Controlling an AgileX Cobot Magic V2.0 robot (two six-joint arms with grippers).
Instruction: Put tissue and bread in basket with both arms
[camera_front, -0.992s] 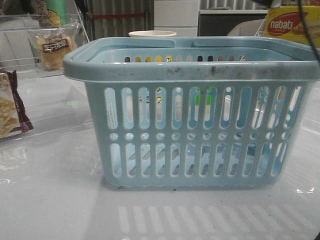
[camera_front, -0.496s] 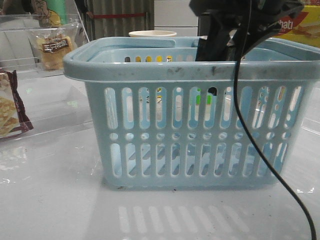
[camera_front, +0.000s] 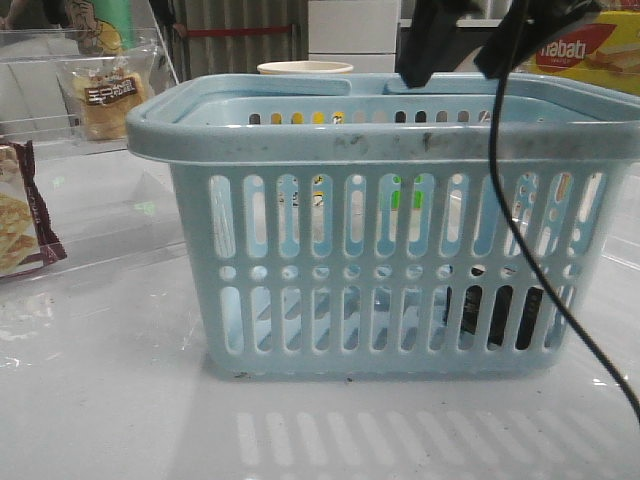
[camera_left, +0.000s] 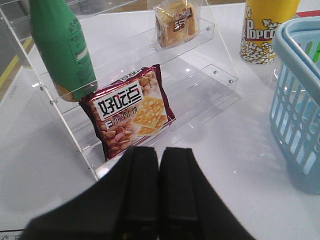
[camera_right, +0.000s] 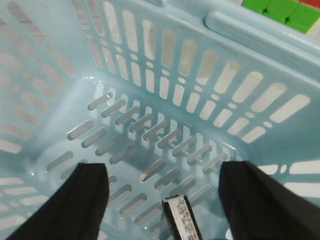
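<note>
Now our right gripper (camera_front: 455, 50) hangs above the rim of the large light-blue slotted plastic basket (camera_front: 385, 140), and the right wrist view shows its two black fingers (camera_right: 80, 200) spread wide with nothing between them. Below them the small black rectangular tissue packet (camera_right: 181, 218) lies on the basket floor; from the front it reads as a dark shape behind the lower slots on the basket's right side (camera_front: 495, 315). A black cable (camera_front: 520, 240) droops from our right arm across the front of the basket.

Our left gripper (camera_left: 159, 195) has its black fingers pressed together, holding nothing, and it sits near a clear acrylic stepped shelf (camera_left: 210, 80). The tan-brown bread in its clear plastic bag with a dark label (camera_left: 175, 22) stands on the upper step of that shelf, well apart from the basket. A maroon-edged cracker bag (camera_left: 127, 110) leans on the lower step, and a green bottle (camera_left: 60, 45) stands beside it. A yellow popcorn cup (camera_left: 262, 30) stands on the white table (camera_left: 240, 165) just beside the basket.
</note>
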